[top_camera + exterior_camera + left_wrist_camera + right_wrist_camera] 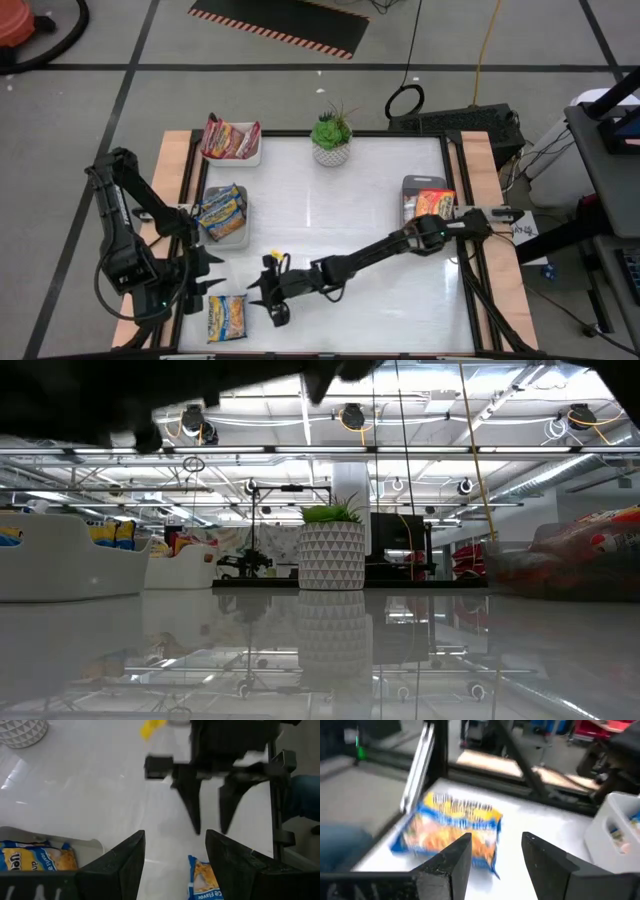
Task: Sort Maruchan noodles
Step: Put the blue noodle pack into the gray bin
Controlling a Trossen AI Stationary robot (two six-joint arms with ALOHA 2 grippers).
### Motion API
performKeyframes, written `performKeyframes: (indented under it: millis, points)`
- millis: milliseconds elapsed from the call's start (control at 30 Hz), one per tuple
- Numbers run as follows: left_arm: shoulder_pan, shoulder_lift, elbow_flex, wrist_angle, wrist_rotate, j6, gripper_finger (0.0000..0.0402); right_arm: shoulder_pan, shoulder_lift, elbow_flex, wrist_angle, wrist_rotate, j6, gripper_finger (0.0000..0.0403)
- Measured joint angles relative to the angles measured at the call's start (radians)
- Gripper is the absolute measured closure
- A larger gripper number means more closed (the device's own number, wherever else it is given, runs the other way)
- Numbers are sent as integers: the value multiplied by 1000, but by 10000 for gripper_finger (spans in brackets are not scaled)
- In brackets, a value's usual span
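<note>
High view: nearest the front edge of the table (pixel 350 180) we see one loose blue-and-yellow noodle packet (pixel 227 318) lying flat, held by neither arm. Just beside it, toward the middle, the right gripper (pixel 266 292) hangs low over the white surface with its two fingers spread apart and nothing between them; in its own wrist view that same packet (pixel 451 832) lies ahead of the parted fingers (pixel 447 865). The left gripper (pixel 205 275) sits at the table's left edge, between the loose packet and the first tray, its fingers likewise parted and empty; its wrist view shows the packet's corner (pixel 204 879) between its own fingers and the right gripper (pixel 209 827) pointing down beyond. We count three trays. The closest, a white tray on the left (pixel 240 232), holds blue-and-yellow packets (pixel 220 210), at least two, though we cannot fix the exact count. Across the table on the right, a grey tray (pixel 412 186) holds orange-red packets (pixel 433 203), stacked so that we cannot count them. Farthest back on the left, a second white tray (pixel 250 156) holds dark red and pink packets (pixel 228 138), about three. At the far edge stands one small potted plant (pixel 331 136) in a white patterned pot, well apart from all the trays.
</note>
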State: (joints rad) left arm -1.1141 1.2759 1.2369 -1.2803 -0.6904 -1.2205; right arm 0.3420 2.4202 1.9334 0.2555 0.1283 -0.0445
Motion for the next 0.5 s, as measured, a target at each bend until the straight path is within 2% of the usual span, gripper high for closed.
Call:
performKeyframes:
  millis: [300,500]
  points:
    - [1,0,-16,0,-28,-5,188,-29,135,3,113,-107,-75,236]
    - [0,0,-17,3,-29,-46,188,-42,167,3,143,-111,-132,226]
